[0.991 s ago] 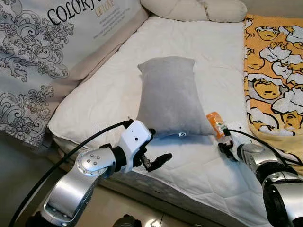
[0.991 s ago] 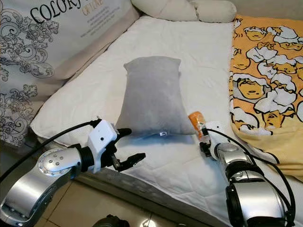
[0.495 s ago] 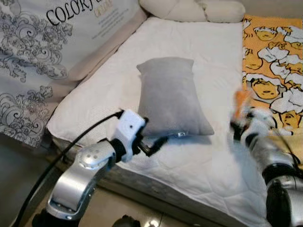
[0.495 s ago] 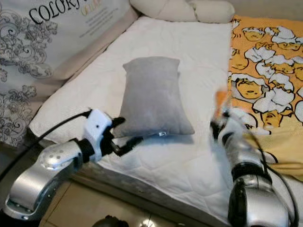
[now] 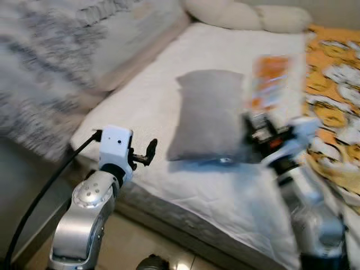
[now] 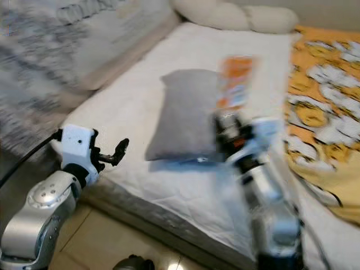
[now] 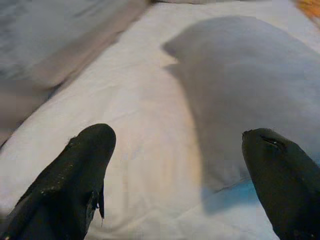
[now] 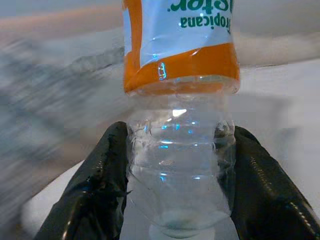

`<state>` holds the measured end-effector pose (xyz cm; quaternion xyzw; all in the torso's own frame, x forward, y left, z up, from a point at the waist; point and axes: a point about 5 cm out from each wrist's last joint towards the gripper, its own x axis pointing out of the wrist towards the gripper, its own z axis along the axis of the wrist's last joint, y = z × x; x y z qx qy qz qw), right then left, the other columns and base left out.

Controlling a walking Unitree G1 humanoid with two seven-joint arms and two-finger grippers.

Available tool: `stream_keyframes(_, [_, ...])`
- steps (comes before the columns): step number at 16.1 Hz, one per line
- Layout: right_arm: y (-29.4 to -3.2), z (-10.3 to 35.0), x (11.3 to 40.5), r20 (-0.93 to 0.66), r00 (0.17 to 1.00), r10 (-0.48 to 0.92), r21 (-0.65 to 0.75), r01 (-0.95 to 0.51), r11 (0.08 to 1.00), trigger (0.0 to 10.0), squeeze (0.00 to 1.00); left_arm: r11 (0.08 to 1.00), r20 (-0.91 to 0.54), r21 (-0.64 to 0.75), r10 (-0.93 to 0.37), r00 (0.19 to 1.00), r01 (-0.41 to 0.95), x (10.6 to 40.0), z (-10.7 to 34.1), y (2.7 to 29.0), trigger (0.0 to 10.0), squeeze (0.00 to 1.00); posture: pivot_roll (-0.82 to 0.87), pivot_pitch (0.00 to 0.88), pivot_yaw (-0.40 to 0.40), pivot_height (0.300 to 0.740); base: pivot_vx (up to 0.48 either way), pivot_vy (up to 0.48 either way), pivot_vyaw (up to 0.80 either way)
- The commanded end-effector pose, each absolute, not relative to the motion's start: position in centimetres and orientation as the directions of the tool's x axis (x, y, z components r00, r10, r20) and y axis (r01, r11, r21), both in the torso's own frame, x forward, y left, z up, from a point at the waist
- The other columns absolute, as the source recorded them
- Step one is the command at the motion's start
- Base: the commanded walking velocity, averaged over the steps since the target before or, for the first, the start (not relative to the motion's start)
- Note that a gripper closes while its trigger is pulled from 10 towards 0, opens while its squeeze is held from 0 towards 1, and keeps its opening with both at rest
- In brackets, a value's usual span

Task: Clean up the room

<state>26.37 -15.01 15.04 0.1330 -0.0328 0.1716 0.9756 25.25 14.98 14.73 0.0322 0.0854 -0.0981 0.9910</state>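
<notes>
Bottle clamped in right hand

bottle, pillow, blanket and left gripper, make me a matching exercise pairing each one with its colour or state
Things:
1. bottle
2. pillow
3. blanket
4. left gripper

States:
a. plain grey, lying on the white mattress
b. open, holding nothing
c. clear plastic with an orange and white label, held in the right gripper
d. orange with cartoon figures

Pairs: 1-c, 2-a, 3-d, 4-b
</notes>
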Motion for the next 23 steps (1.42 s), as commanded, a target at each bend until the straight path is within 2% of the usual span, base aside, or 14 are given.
stream_keyframes(1, [-14.9,15.5,26.1,0.106,0.937,0.334,0.219,-0.349,0.911,10.0,0.00,0.986,-0.152,0.049,-0.150,0.977,0.159,25.1,15.2,15.5,10.0,0.00,-0.03,0.000,0.069,0.740,0.000,0.000,0.80])
stream_keyframes(6, [-14.3,13.5,24.3,-0.041,0.944,0.326,0.237,-0.308,0.921,10.0,0.00,0.996,-0.109,0.052,-0.066,0.992,0.072,23.7,14.6,16.2,10.0,0.00,-0.02,0.000,0.059,0.740,0.000,0.000,0.80])
stream_keyframes(8, [-14.6,12.9,24.1,-0.098,0.951,0.292,0.177,-0.272,0.946,10.0,0.00,0.998,-0.042,0.020,0.057,0.998,-0.056,23.9,15.0,17.2,10.0,0.00,-0.02,0.000,0.057,0.740,0.000,0.000,0.80])
stream_keyframes(9, [-14.7,12.9,24.2,-0.105,0.956,0.273,0.152,-0.256,0.955,10.0,0.00,0.999,-0.063,-0.035,0.029,0.998,-0.032,23.9,14.9,17.2,10.0,0.00,-0.02,0.000,0.055,0.740,0.000,0.000,0.80])
stream_keyframes(11, [-14.9,13.5,24.5,-0.072,0.962,0.262,0.184,-0.246,0.952,10.0,0.00,0.998,-0.083,0.040,0.042,0.996,-0.039,23.8,14.7,17.3,10.0,0.00,-0.02,0.000,0.050,0.740,0.000,0.000,0.80])
stream_keyframes(13, [-14.9,14.0,24.7,-0.055,0.962,0.269,0.195,-0.254,0.947,10.0,0.00,0.998,-0.102,0.021,-0.059,0.993,0.061,23.3,14.4,16.5,10.0,0.00,-0.01,0.000,0.045,0.740,0.000,0.000,0.80])
stream_keyframes(15, [-14.9,14.2,24.7,-0.046,0.963,0.266,0.203,-0.252,0.946,10.0,0.00,0.997,-0.098,-0.026,-0.080,0.992,0.078,22.9,14.5,16.1,10.0,0.00,-0.01,0.000,0.037,0.740,0.000,0.000,0.80])
stream_keyframes(19, [-14.7,12.6,24.1,-0.133,0.951,0.279,0.255,-0.239,0.937,10.0,0.00,0.993,-0.113,0.049,-0.098,0.989,0.104,22.9,14.3,16.0,10.0,0.00,0.00,0.000,0.031,0.740,0.000,0.000,0.80])
stream_keyframes(23, [-14.3,11.5,23.5,-0.182,0.929,0.323,0.228,-0.280,0.933,10.0,0.00,0.994,-0.112,0.039,-0.097,0.989,0.101,22.9,14.4,16.1,10.0,0.00,-0.01,0.000,0.038,0.740,0.130,0.000,0.80])
